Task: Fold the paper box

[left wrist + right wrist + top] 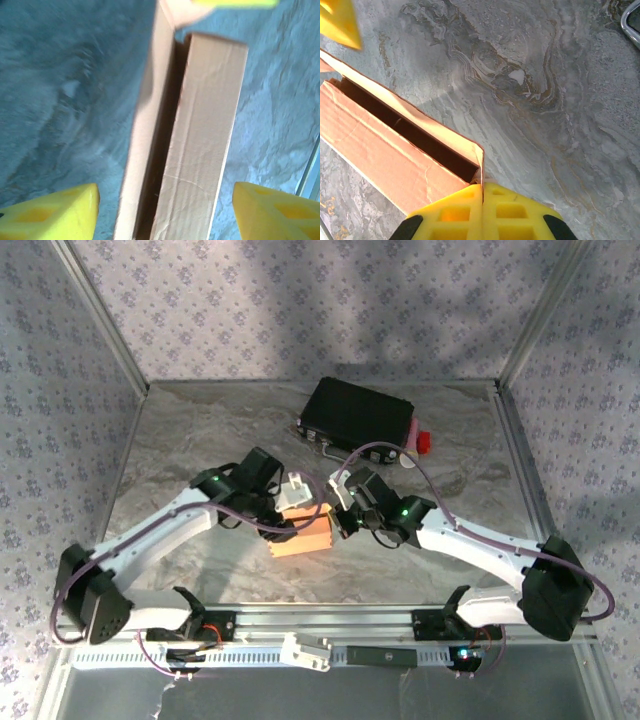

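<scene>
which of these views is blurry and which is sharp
Left wrist: the table smears with motion blur and the paper box is soft. Right wrist: sharp, marble veins and box edges crisp. Top external: soft shadows across the wallpaper.

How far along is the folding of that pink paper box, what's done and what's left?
Done: the paper box already has its walls up in a box shape. In hand: the right end effector is shut on a corner of the raised flap; the left end effector is open, straddling the box. Left: a dark gap shows beside the flap, so the top is not yet closed.
</scene>
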Tool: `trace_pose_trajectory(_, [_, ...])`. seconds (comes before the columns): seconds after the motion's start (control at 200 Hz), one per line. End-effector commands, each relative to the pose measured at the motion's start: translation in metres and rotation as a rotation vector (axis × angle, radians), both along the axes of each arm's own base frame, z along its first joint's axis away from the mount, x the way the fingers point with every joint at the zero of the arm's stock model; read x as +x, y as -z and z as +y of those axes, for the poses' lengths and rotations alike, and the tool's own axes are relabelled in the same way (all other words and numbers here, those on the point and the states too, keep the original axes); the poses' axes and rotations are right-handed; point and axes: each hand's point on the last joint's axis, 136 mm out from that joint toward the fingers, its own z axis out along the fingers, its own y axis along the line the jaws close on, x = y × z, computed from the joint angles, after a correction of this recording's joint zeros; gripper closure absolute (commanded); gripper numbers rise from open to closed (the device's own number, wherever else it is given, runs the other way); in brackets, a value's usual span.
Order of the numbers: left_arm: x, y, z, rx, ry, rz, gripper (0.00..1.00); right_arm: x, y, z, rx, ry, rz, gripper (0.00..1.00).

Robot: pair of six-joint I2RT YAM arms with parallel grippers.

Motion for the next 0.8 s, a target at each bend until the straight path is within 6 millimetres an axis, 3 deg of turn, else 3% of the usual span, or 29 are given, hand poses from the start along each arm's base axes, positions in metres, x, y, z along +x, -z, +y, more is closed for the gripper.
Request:
trace_pose_trajectory(0.0, [0.01,-0.022,0.0,-0.099,-0.103,-0.033,0.3,0.002,0.001,0.001,-0.01,0.02,0.011,1.0])
trace_pose_trajectory(0.125, [0.011,-0.038,0.021,-0.15,-0.286,0.027,0.36,0.003,-0.001,0.002,-0.006,0.022,0.009,1.0])
trace_pose_trajectory(0.245, [-0.003,-0.033,0.039,-0.166,-0.409,0.1,0.4,0.002,-0.003,0.001,-0.003,0.019,0.006,1.0])
trace_pose_trajectory(0.51, [-0.017,-0.004,0.048,-0.188,-0.534,0.187,0.41,-0.003,-0.004,0.002,-0.001,0.015,0.004,1.0])
trace_pose_trajectory(0.61, [-0.025,-0.009,0.041,-0.137,-0.494,0.1,0.42,-0.005,-0.003,0.002,-0.005,0.017,0.005,1.0])
trace_pose_trajectory(0.675, [-0.031,-0.017,0.034,-0.144,-0.495,0.063,0.56,-0.005,-0.004,0.002,-0.004,0.021,0.002,1.0])
trace_pose_trajectory(0.725, [-0.034,-0.019,0.025,-0.196,-0.523,0.094,0.78,-0.005,-0.004,0.002,-0.004,0.023,0.0,1.0])
trace_pose_trajectory(0.795, [-0.045,-0.014,0.008,-0.257,-0.531,0.152,0.82,-0.005,-0.007,0.003,-0.001,0.026,-0.007,1.0])
